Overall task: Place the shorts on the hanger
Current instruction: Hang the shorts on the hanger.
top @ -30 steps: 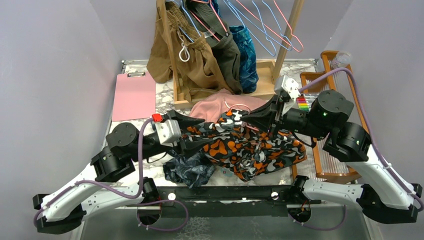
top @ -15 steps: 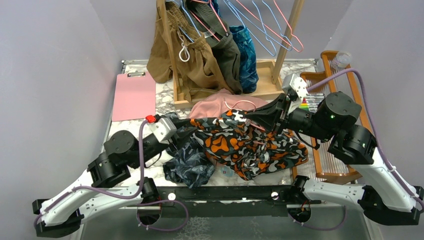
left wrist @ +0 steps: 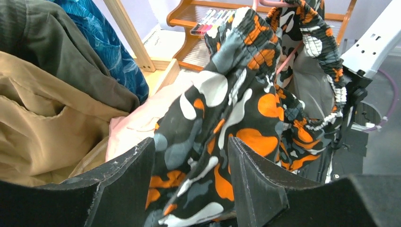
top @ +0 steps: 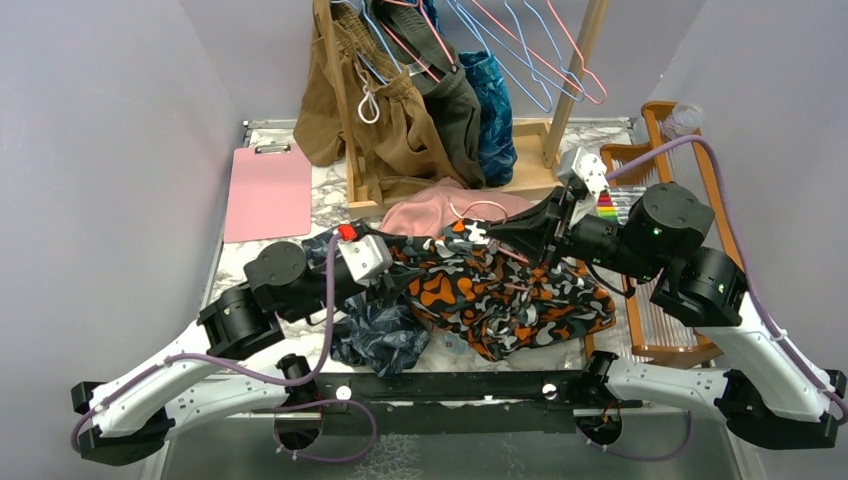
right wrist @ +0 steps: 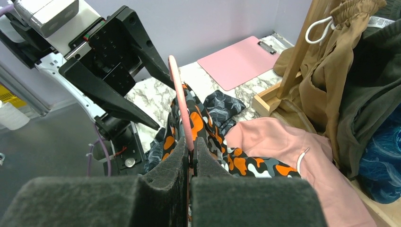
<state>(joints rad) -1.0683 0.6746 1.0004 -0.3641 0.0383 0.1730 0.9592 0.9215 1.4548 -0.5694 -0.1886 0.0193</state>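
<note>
Between left claw and right claw: one shorts pair, one hanger

No word, brand, number or sign can be read in any of the views. The only candidate is a white sewn-in label at the top of the dark olive fabric garment, which hangs to the right of the light wooden rack post. Whatever is printed on it is too small and blurred to make out.
</note>
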